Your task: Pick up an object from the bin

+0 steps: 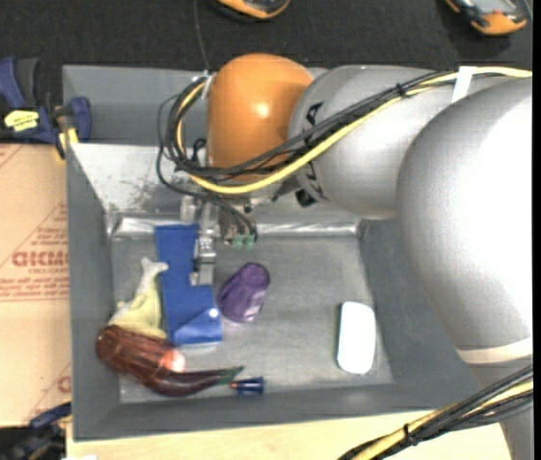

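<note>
My pincer [203,257] hangs over the long blue flat piece [179,290], which lies by the bin's [91,286] left wall, mid-depth. Can't tell whether pincer's spread or pressed together. Purple lump [244,291] sits just beside the blue piece, toward the bin's middle. Pale yellow toy [146,302] touches its wall-side edge. Dark red thing [141,357] is in the front-left corner. White oval [356,336] is well apart, front-right.

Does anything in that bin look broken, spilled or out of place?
Nothing stands out. The blue flat piece, pale yellow thing and dark red thing just lie jumbled at the left; the white oval lies alone.
</note>
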Tool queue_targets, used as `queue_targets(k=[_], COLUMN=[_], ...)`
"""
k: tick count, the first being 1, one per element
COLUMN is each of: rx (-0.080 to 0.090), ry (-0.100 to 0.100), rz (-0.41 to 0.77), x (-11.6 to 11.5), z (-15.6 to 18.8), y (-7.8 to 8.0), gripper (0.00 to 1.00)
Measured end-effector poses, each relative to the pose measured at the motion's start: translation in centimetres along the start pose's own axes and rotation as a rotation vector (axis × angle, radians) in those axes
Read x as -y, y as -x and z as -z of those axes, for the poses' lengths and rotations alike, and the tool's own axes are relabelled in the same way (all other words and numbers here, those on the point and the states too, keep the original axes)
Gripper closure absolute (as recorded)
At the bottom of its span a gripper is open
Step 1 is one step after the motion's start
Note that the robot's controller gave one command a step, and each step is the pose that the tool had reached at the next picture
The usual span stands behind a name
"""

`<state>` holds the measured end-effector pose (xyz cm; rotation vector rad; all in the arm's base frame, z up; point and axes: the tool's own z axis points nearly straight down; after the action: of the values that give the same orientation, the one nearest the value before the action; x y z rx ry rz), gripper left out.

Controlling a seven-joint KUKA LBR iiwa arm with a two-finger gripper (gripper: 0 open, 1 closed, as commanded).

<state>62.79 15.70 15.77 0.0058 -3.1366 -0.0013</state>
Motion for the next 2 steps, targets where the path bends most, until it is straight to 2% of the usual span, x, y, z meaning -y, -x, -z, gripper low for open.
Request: queue_targets(k=[1,2], rx=[0.008,0.012], ry=[0.001,-0.001], rz=[-0.003,0.386], x=[0.1,-1.2], z=[0.5,-5.1], y=[0.2,-1.2], gripper=[0.0,0.0])
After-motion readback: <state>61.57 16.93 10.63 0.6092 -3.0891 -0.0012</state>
